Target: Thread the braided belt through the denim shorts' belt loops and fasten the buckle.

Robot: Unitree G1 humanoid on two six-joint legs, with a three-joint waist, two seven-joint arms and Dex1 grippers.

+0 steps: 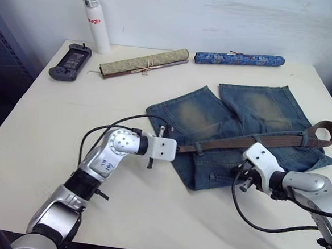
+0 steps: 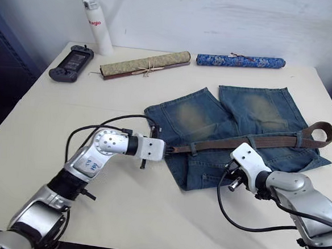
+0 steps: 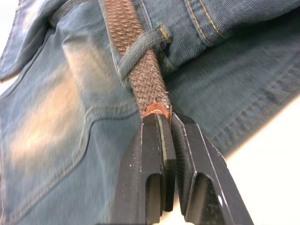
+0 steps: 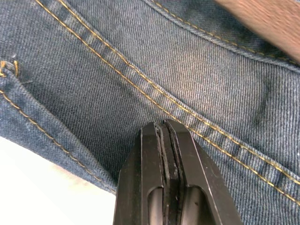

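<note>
Denim shorts point(image 1: 239, 132) lie on a white table point(image 1: 52, 128), the braided belt point(image 1: 250, 142) stretched along their waistband, its far end curled past the shorts' right edge; the left gripper point(image 3: 164, 123) pinches the belt's tapered tip just beyond a belt loop point(image 3: 140, 49), the right gripper point(image 4: 164, 127) closed on the shorts' denim beside the belt; threading looks underway, next pulling the tip onward; beyond the shorts, a white bottle point(image 1: 96, 20) reads, seemingly, "aglo".
</note>
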